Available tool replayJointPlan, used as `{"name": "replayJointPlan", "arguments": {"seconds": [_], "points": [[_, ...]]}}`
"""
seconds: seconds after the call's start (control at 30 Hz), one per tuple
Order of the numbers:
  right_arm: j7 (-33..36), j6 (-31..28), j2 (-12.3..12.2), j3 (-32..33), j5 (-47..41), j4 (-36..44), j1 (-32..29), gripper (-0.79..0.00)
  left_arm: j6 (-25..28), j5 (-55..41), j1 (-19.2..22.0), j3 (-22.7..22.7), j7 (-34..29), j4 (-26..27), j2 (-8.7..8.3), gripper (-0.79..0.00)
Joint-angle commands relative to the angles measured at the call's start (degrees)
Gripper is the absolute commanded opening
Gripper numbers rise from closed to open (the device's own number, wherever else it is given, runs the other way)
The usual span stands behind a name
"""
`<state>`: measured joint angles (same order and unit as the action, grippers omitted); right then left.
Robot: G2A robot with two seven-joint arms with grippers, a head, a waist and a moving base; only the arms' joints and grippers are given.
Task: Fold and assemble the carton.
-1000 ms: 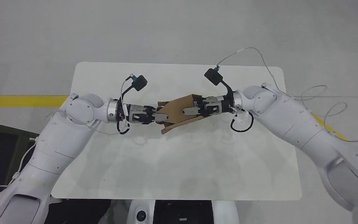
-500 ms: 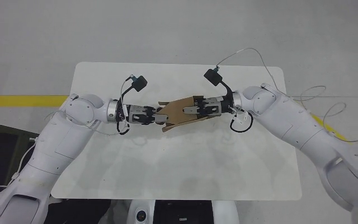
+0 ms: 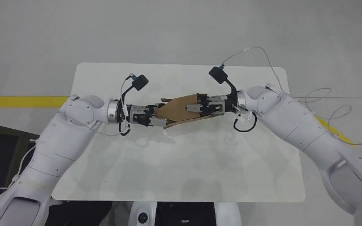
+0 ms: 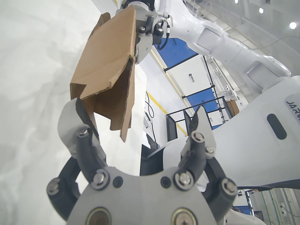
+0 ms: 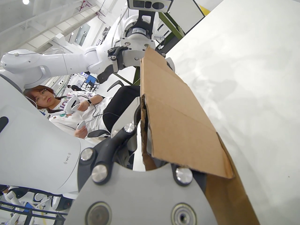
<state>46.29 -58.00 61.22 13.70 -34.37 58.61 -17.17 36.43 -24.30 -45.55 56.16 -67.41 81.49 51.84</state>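
I hold the carton (image 3: 178, 108) by one end with my right end effector (image 3: 198, 107), its fingers clamped onto the panel there. The carton is plain brown cardboard, partly folded, with its long side running from one of my end effectors to the other. One flat panel faces up, and a side panel is bent down along a crease. My left end effector (image 3: 154, 117) sits at the opposite end of the carton with its fingers (image 4: 199, 122) spread wide, gripping nothing. A loose flap of the carton hangs between those fingers. One fingertip lies right at the carton's notched corner, though I cannot tell whether it touches. The white tabletop (image 3: 181, 169) lies below the carton, and the carton's shadow falls on the surface just beside it.
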Motion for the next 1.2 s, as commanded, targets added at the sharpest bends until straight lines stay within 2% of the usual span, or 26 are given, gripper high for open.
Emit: {"name": "replayJointPlan", "arguments": {"seconds": [0.0,0.4,1.17], "points": [[0.00,0.00,0.20,1.04,0.31,-0.36,-0.51,-0.785,-0.33,-0.95,-0.14,0.31,-0.28,0.07,-0.01,0.000],[0.00,0.00,2.28,6.81,3.26,-2.61,-4.13,-0.785,-1.97,-5.13,-0.88,2.31,-2.40,1.10,-0.16,0.000],[-0.01,0.00,7.27,10.88,6.99,-7.59,-6.13,-0.785,-3.74,-7.87,-1.36,3.72,-4.18,5.57,-0.12,0.000]]}}
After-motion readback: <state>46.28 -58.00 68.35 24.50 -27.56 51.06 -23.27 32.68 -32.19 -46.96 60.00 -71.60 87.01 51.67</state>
